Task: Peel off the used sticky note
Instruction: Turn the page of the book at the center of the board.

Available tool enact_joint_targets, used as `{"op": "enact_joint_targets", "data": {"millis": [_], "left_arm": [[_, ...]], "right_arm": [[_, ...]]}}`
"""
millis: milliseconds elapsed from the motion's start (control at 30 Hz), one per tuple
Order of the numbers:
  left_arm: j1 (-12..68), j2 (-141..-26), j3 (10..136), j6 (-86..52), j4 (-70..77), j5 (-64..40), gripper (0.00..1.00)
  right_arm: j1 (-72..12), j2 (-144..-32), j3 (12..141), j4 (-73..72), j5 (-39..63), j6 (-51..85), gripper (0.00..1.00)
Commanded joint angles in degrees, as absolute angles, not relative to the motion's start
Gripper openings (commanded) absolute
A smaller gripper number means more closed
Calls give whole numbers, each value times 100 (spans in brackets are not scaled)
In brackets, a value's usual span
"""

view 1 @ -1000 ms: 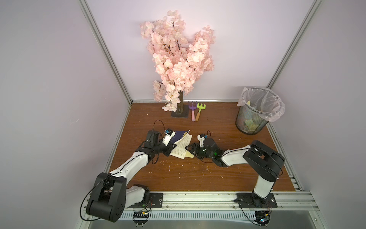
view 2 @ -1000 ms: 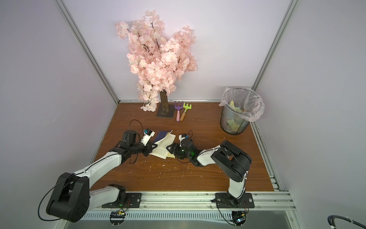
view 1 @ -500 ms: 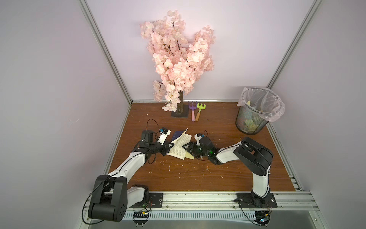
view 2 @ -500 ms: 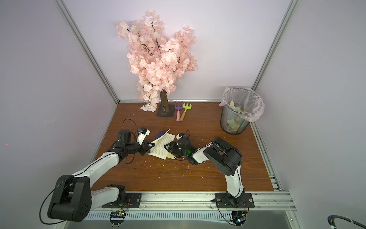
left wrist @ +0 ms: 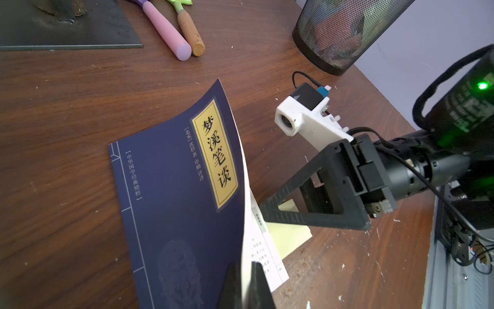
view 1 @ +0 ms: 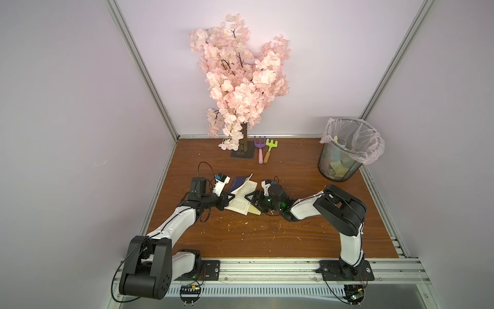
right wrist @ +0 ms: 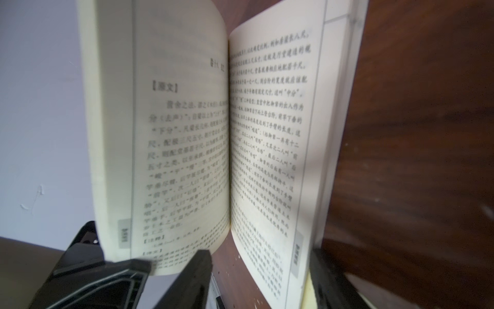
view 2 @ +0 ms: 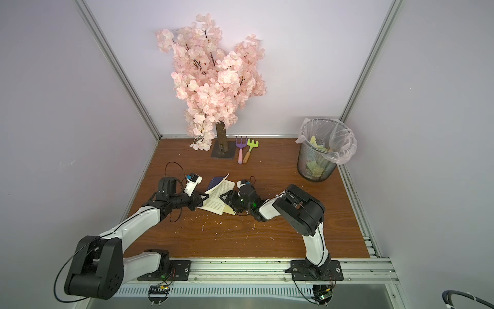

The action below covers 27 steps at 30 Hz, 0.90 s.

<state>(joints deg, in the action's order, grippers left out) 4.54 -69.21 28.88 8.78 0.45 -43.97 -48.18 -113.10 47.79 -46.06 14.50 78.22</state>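
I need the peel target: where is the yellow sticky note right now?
In both top views the sticky note pokes out from under the right edge of the open book, mid-table, right beside the right gripper.

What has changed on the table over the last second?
The right gripper has slid further in over the open book, towards the yellow sticky note poking out beneath its pages; its jaws stand open. The left gripper stays shut on the cover and front pages and has lifted them a little higher. The bin, toy rakes and blossom tree have not moved.
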Motion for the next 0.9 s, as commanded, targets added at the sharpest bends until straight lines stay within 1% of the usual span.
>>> {"op": "enact_joint_targets", "data": {"millis": [0,167,433,533,867], "left_arm": [[381,-6974,2812,801,187,-4579,1],[382,-7001,2804,808,208,-4577,1],[386,-7005,2808,809,202,-4588,1],[378,-7005,2807,835,193,-4604,1],[380,-7033,2830,892,150,-4629,1]], "right_arm": [[-4888,-11392,4820,-5019,1591,8036,62],[-4891,-11550,4755,-5646,1709,8341,62],[-4878,-11636,4763,-6148,1689,8433,63],[-4878,-11763,4792,-6396,1722,8703,63],[-4857,-11702,4768,-6547,1575,8533,64]]}}
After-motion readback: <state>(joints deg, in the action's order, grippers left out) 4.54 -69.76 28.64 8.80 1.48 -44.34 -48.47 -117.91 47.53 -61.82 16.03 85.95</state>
